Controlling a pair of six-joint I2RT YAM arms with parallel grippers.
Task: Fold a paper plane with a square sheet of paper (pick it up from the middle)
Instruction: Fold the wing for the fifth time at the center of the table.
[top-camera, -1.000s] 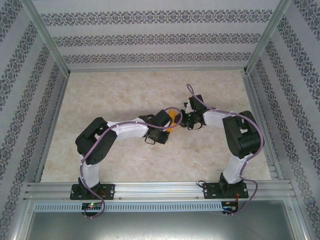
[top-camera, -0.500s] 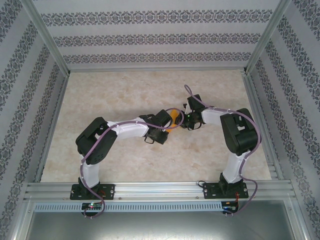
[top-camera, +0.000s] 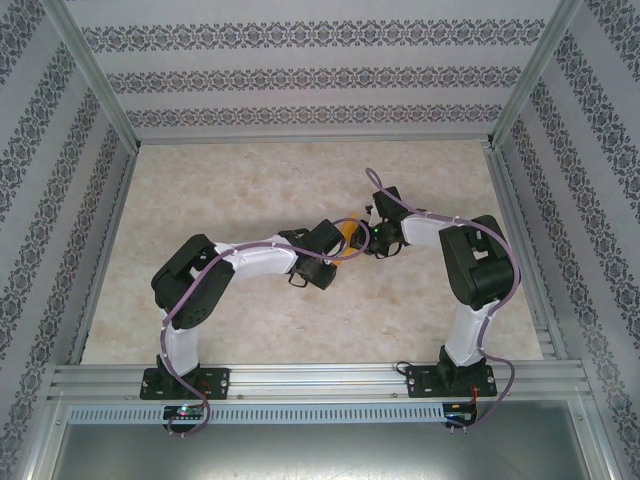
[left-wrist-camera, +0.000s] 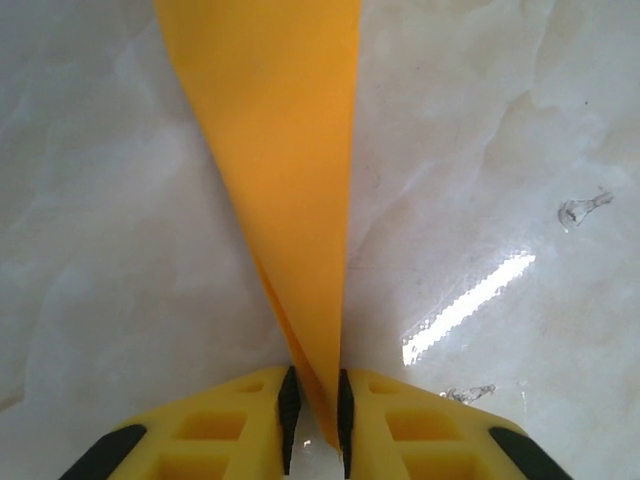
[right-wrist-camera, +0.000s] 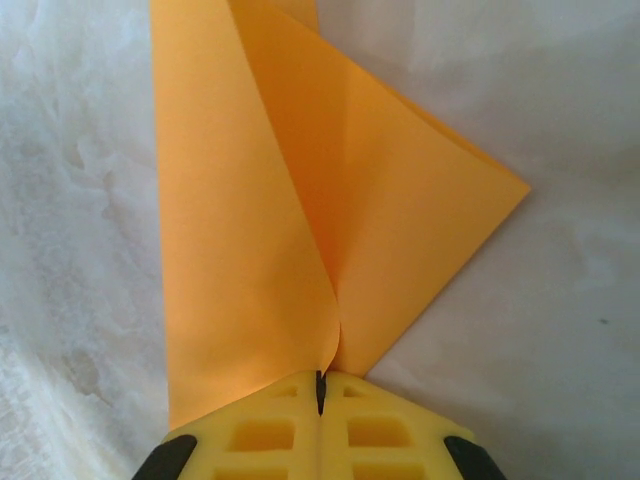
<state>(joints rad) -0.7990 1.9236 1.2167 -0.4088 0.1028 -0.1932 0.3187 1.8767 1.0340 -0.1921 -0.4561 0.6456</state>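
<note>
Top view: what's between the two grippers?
The square sheet of paper, folded, running from left gripper to right gripper. Seen in top view; wrist views confirm.

The folded paper sheet (right-wrist-camera: 300, 220) is thin orange-yellow paper, smooth and matt, with softly rounded creases. The table top (left-wrist-camera: 480, 200) looks like polished cream marble, glossy enough to mirror a light. The left gripper (left-wrist-camera: 315, 410) and right gripper (right-wrist-camera: 320, 385) are matt yellow moulded plastic; the left one has black rubbery pads (left-wrist-camera: 289, 415). The frame rail (top-camera: 320, 378) is brushed aluminium, and the left arm (top-camera: 262, 257) wears a smooth white plastic shell.
</note>
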